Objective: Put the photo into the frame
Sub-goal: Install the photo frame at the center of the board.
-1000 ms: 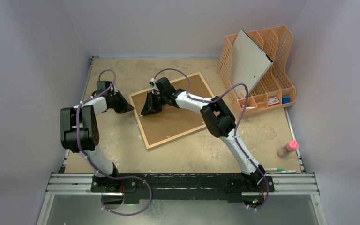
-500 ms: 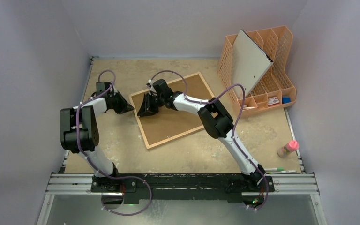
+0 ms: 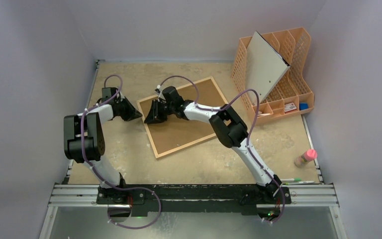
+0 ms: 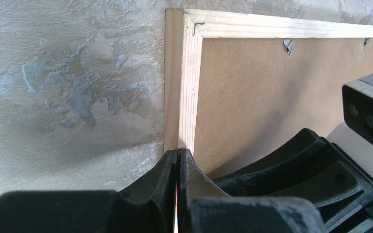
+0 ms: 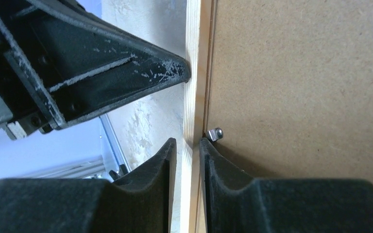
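the frame lies back-up on the table, with a brown backing inside it. the right gripper pinches the rail nearest the left arm, jaws narrow: one finger outside it, the other over the backing beside a small metal tab. the left gripper, fingers pressed together on nothing, touches that rail's outer edge.

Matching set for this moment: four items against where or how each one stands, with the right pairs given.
1 left gripper
2 right gripper
3 white-grey board
4 pink-capped bottle

A leaning in the orange organizer
B shut, tips at the frame's outer edge
C alone at the far right
D jaws astride the frame's wooden rail

Pairs: 1-B, 2-D, 3-A, 4-C
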